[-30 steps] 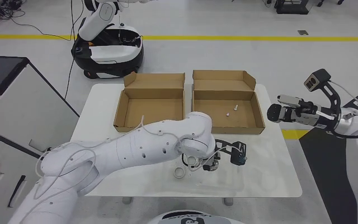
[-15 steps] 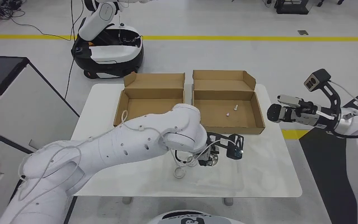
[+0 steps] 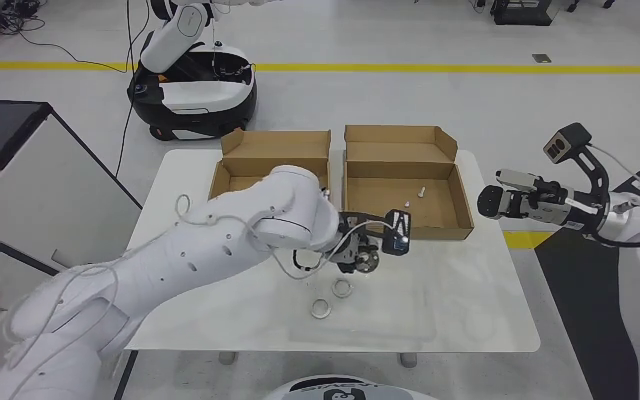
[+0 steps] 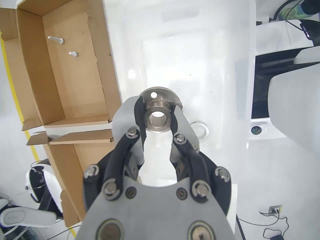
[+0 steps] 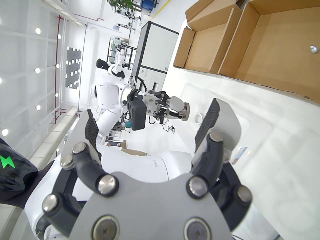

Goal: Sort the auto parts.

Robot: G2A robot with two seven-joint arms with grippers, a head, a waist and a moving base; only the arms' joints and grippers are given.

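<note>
My left gripper (image 4: pixel 158 123) is shut on a metal flanged bushing (image 4: pixel 158 117), held above the white table (image 3: pixel 450 300) just in front of the cardboard boxes. From above, the left gripper (image 3: pixel 363 262) sits near the front wall of the right box (image 3: pixel 455 232). Two bolts (image 3: pixel 421 190) (image 3: pixel 407 204) lie in that box, and the left box (image 3: pixel 268 200) looks bare. Two metal rings (image 3: pixel 343 288) (image 3: pixel 320 308) rest on the table in front of the gripper. My right gripper (image 3: pixel 487 200) hangs open beyond the table's right edge, its fingers (image 5: pixel 212 116) holding nothing.
The boxes stand side by side at the table's far half with flaps up. In the right wrist view the left gripper (image 5: pixel 176 112) shows farther off with the bushing (image 5: pixel 185 112), a ring (image 5: pixel 198 118) beside it. Another robot (image 3: pixel 195 90) stands behind the table.
My left gripper has carried the bushing up and back from the table's front right toward the boxes, uncovering the second ring. The right arm has kept still.
</note>
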